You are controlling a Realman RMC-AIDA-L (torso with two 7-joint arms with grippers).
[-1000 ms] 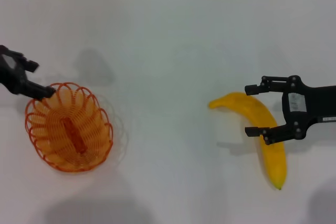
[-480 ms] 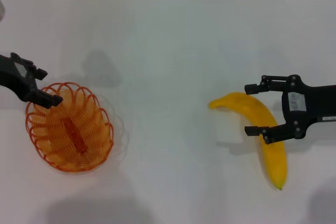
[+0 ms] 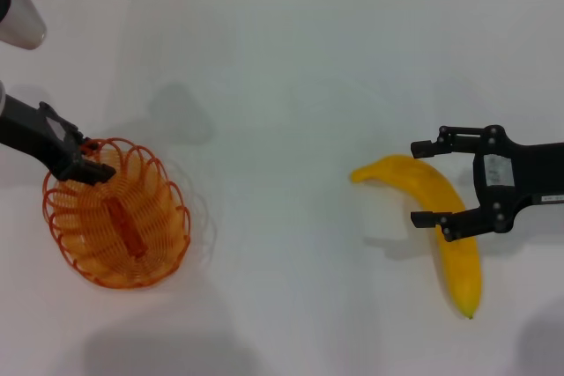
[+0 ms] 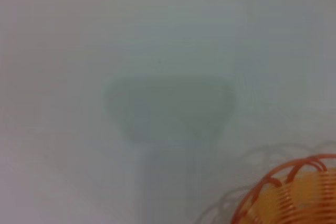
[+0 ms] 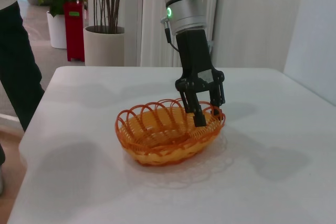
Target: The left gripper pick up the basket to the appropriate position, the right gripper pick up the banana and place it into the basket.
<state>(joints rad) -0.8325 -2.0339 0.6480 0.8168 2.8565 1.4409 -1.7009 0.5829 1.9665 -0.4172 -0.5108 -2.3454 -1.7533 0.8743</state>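
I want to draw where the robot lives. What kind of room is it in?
Probably an office or lobby-like indoor room, not a kitchen. Behind the white table stand potted plants and a red bin, and a person stands at its edge. On it sit only an orange basket and a banana.

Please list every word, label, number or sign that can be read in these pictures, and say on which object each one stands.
No text can be read.
White label on the right gripper, open around the banana: print too small to read.
Light panel on the left arm above the left gripper, at the basket rim: reddish marks, too blurred to read.
Red container beside the plant pots: green patch, unreadable.
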